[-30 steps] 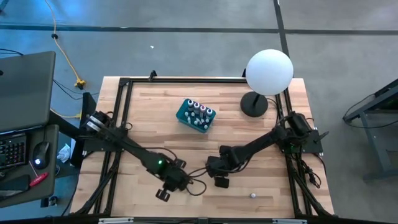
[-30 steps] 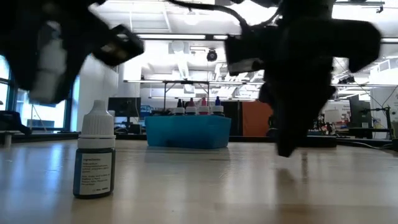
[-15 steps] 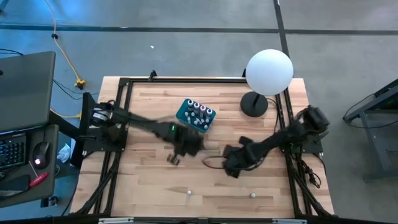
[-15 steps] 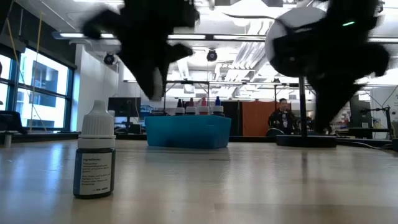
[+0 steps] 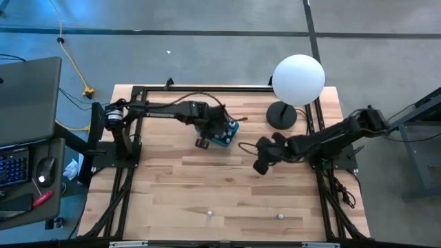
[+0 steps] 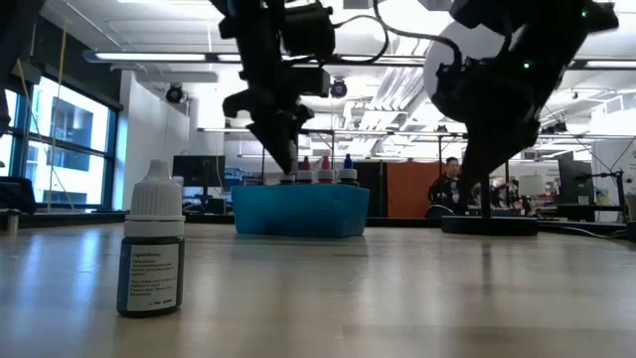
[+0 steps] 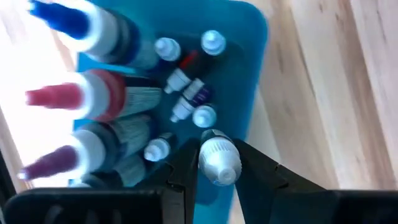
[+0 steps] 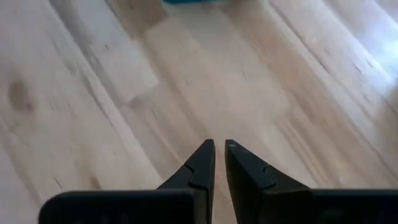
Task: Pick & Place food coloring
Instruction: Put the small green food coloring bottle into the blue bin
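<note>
The food coloring bottles (image 7: 180, 93) stand in several rows inside the teal box (image 5: 219, 129), white caps up. My left gripper (image 5: 205, 141) hangs over the box's near-left corner, shut on one white-capped bottle (image 7: 217, 163); in the low view it (image 6: 283, 149) points down above the box (image 6: 300, 211). Two more bottles stand on their bases near the table's near edge (image 5: 209, 213) (image 5: 280, 216); one shows large in the low view (image 6: 151, 244). My right gripper (image 5: 260, 164) hovers shut over bare wood right of the box (image 8: 219, 149). My left gripper pinches a small bottle between its two fingers (image 7: 186, 165), which come from above and point down. The bottle's white cap (image 7: 219, 158) shows between the fingertips. It is lifted clear, above the box's edge. Which part below the cap the pads touch is hidden by the fingers.
A big white globe lamp (image 5: 298, 79) on a black round base (image 5: 281, 116) stands at the far right of the table. A black frame (image 5: 138, 93) runs around the wooden top. Bare wood lies between the box and the two near bottles.
My left gripper has swung from the table's near edge toward the far edge and now hangs above the teal box. My right gripper has pulled back from the near middle toward the right and far side. The standing bottles have kept still.
</note>
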Controlling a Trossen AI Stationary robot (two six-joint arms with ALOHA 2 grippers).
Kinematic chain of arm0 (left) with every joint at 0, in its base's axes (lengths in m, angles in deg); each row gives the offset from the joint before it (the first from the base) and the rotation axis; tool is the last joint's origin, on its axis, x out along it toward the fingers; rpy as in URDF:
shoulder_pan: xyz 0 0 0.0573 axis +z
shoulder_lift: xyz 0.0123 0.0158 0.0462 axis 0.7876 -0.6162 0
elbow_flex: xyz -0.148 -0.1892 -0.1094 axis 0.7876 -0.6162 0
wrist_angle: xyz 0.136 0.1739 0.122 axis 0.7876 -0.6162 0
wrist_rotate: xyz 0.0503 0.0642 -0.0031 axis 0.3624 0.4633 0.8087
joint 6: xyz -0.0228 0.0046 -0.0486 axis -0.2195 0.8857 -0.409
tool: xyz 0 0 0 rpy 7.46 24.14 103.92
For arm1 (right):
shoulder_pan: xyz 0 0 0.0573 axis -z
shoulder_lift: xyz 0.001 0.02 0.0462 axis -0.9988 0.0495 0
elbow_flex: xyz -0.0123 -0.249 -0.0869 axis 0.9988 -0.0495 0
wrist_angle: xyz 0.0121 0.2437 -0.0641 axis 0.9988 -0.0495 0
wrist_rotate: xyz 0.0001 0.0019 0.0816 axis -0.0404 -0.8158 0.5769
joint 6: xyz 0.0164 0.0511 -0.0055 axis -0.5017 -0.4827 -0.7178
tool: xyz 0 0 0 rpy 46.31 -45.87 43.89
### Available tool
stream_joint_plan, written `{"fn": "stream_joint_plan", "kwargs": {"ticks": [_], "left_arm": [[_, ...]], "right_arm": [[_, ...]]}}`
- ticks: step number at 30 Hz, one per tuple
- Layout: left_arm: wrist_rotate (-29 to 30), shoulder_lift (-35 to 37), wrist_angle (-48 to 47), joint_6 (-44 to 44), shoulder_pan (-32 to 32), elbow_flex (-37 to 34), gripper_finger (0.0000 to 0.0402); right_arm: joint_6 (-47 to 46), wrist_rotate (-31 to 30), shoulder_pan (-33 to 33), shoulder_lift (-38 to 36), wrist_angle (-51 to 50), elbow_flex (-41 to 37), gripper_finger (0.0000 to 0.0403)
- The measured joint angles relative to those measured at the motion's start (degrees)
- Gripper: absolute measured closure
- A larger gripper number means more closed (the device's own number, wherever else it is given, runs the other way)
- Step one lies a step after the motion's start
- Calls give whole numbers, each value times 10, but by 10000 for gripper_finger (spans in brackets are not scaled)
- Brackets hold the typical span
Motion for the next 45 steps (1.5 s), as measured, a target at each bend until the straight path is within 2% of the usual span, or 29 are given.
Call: {"fn": "stream_joint_plan", "kwargs": {"ticks": [5, 8, 12, 16, 21, 24, 30, 33, 36, 40, 43, 45], "left_arm": [[-44, -4, 36, 9, 43, -6, 319], [-81, -4, 48, 16, 60, -17, 319], [-90, -5, 64, 50, 63, -37, 318], [-90, -5, 75, 56, 60, -47, 318], [-86, -5, 74, 70, 53, -50, 308], [-83, -5, 75, 69, 54, -50, 283], [-82, -3, 93, 57, 54, -46, 237], [-65, -1, 85, 6, 54, -22, 230], [-42, -1, 18, -42, 54, 21, 230], [-32, 0, -71, -88, 54, 83, 229], [-32, 0, -103, -111, 54, 112, 229], [-32, 0, -91, -113, 54, 116, 229]], "right_arm": [[115, 32, 29, -21, 144, -63, 373], [205, 29, 38, -23, 215, -89, 373], [306, 27, 41, -23, 302, -113, 372], [343, 11, 46, -23, 395, -128, 373], [363, 16, 52, -23, 446, -132, 365], [364, 18, 52, -23, 447, -132, 354], [359, 66, 51, -23, 452, -131, 321], [365, 90, 51, -23, 455, -107, 299], [397, 121, 49, -23, 438, -66, 275], [417, 162, 24, -22, 319, 11, 248], [395, 149, -14, -12, 180, 80, 232], [367, 128, -41, 4, 88, 124, 225]]}}
